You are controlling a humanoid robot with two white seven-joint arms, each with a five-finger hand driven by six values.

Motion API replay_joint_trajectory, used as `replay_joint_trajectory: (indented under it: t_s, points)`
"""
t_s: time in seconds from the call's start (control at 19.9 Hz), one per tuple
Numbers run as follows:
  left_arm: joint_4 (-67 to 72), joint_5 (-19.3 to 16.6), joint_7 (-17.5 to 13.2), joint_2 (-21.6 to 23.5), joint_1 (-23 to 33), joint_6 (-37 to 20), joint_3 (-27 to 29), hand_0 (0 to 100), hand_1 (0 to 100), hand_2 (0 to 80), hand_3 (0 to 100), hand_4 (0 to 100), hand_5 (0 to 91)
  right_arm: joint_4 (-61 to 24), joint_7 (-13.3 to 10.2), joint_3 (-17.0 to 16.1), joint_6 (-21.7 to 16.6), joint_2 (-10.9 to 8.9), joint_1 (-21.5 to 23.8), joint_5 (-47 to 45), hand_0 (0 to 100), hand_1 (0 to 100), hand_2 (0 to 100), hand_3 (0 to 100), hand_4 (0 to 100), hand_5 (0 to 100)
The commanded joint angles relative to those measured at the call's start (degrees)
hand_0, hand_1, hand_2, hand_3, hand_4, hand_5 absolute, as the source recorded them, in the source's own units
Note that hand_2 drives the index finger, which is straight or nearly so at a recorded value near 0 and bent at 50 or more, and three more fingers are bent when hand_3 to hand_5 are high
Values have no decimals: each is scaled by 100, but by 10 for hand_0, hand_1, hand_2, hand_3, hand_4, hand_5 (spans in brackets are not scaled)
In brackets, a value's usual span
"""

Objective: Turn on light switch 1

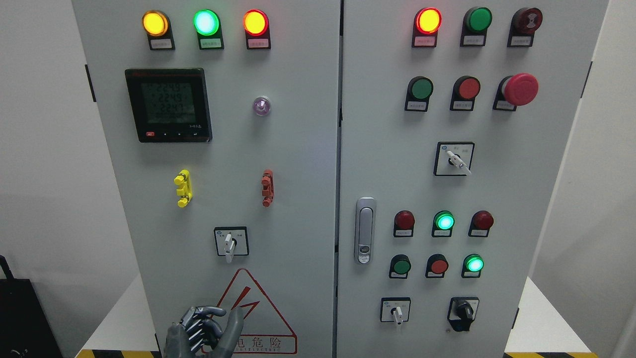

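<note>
Low on the left door of a grey electrical cabinet (pixel 298 199), a small rotary switch (pixel 230 242) sits in a black-framed square plate, its white lever pointing straight down (which switch counts as number 1 cannot be told, since the labels are too small to read). Just below it is a red triangular warning sign (pixel 268 318) with a lightning bolt. The robot's left hand (pixel 204 332), grey and metallic, rises from the bottom edge of the door, in front of the sign's left side and below the switch, apart from it. Its fingers are curled inward with the thumb raised, holding nothing.

Above the switch are a yellow clip (pixel 183 188) and a red clip (pixel 268 187), then a dark digital meter (pixel 168 105) and a small purple lamp (pixel 262 105). Along the door's top edge glow an amber lamp (pixel 155 23), a green lamp (pixel 206 22) and a red-rimmed lamp (pixel 256 23).

The right door carries a silver latch handle (pixel 365 230) near its left edge, plus more lamps, push buttons and selector switches.
</note>
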Motion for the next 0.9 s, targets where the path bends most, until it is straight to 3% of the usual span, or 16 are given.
replay_joint_trajectory:
  t_s: [0.0, 0.5, 0.85]
  points:
    - [-39, -9, 161, -148, -371, 157, -230, 101, 650, 558, 900, 924, 803, 0, 3, 4, -1, -8, 0, 0, 0, 0, 0, 0, 0, 0]
    - [-39, -26, 416, -183, -661, 473, -231, 97, 665, 559, 898, 921, 802, 0, 3, 4, -1, 0, 0, 0, 0, 0, 0, 0, 0, 0]
    - [-30, -272, 496, -201, -819, 587, -222, 97, 670, 558, 899, 919, 799, 0, 3, 4, -1, 0, 0, 0, 0, 0, 0, 0, 0, 0]
